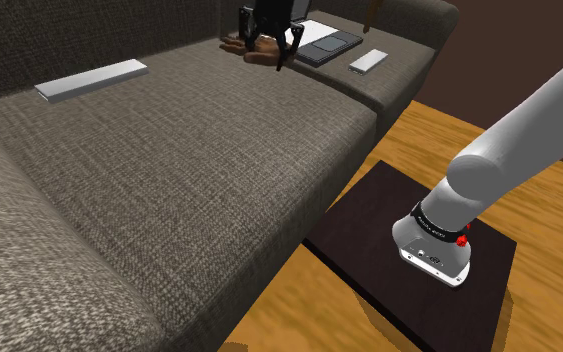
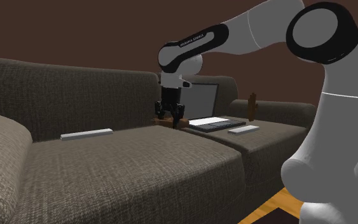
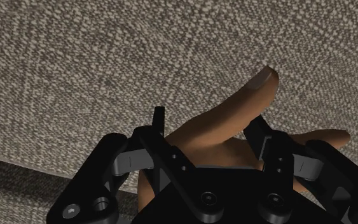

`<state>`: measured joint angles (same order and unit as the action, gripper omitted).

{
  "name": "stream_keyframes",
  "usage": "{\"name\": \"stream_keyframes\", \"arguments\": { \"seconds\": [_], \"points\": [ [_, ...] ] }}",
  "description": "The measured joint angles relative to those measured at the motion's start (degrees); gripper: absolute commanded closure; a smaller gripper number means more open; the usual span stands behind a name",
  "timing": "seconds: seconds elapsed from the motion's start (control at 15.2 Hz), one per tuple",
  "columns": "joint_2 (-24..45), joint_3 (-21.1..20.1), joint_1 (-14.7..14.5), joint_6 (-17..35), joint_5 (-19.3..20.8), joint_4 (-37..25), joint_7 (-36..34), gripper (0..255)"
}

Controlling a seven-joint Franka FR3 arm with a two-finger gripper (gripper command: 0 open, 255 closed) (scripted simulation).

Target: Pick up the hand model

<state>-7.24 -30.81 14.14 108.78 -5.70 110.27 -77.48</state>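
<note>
White lettering runs along the black band of my forearm (image 2: pixel 196 40) in the second exterior view, too small to read. My pincer (image 3: pixel 209 121) hangs low over the back edge of the sofa (image 1: pixel 199 150) seat, hard by the backrest. Its two black fingers (image 3: pixel 160 121) stand apart, one on each side of the hand model (image 3: pixel 234 108). This brown, skin-toned hand lies on the cushion between them, its thumb stretched out past my fingertips.

Just beside it on the same seat sits an open laptop (image 2: pixel 203 98), its screen upright against the backrest. A small white slab (image 1: pixel 368 61) lies near the front edge by the laptop. A long white bar (image 1: pixel 91 80) rests well apart along the back edge. Between the bar and the front edge lies a wide stretch of bare cushion.
</note>
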Motion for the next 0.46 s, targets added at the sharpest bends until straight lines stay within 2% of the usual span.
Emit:
{"name": "stream_keyframes", "arguments": {
  "seconds": [0.46],
  "points": [
    [0.0,0.2,0.2,-5.1,0.1,-5.0,-0.1,255]
  ]
}}
